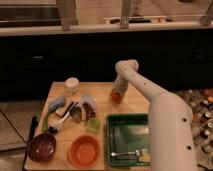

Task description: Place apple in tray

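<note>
The apple (115,96) is a small red-orange fruit on the wooden table, a little behind the tray. My gripper (117,91) is at the end of the white arm, right over the apple, at its top. The dark green tray (126,138) lies at the front right of the table, with a fork and a yellow item in its front part. The arm reaches in from the right, above the tray's right side.
An orange bowl (84,150) and a dark maroon bowl (41,146) stand at the front left. A small green cup (93,124) is beside the tray. A white cup (73,85) and a pile of utensils and cloth (70,110) lie at the left.
</note>
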Controlling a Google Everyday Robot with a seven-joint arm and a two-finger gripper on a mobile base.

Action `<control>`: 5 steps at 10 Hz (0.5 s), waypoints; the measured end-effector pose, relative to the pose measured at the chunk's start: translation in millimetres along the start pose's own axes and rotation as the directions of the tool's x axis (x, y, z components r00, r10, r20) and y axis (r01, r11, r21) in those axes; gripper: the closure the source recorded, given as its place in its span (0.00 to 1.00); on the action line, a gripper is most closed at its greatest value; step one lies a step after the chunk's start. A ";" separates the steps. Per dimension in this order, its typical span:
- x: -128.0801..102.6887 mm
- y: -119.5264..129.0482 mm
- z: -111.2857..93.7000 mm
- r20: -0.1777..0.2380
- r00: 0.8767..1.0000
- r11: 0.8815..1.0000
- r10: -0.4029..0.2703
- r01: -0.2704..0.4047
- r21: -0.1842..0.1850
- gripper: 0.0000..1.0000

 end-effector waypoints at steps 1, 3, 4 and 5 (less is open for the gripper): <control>-0.9 -2.0 -2.1 -0.004 1.000 1.000 -0.006 0.006 0.001 0.78; -2.5 -5.5 -7.8 -0.012 1.000 1.000 -0.015 0.015 0.001 0.96; -3.0 -6.7 -10.1 -0.015 1.000 1.000 -0.018 0.018 0.000 1.00; -3.9 -8.4 -14.4 -0.021 1.000 1.000 -0.023 0.023 -0.002 1.00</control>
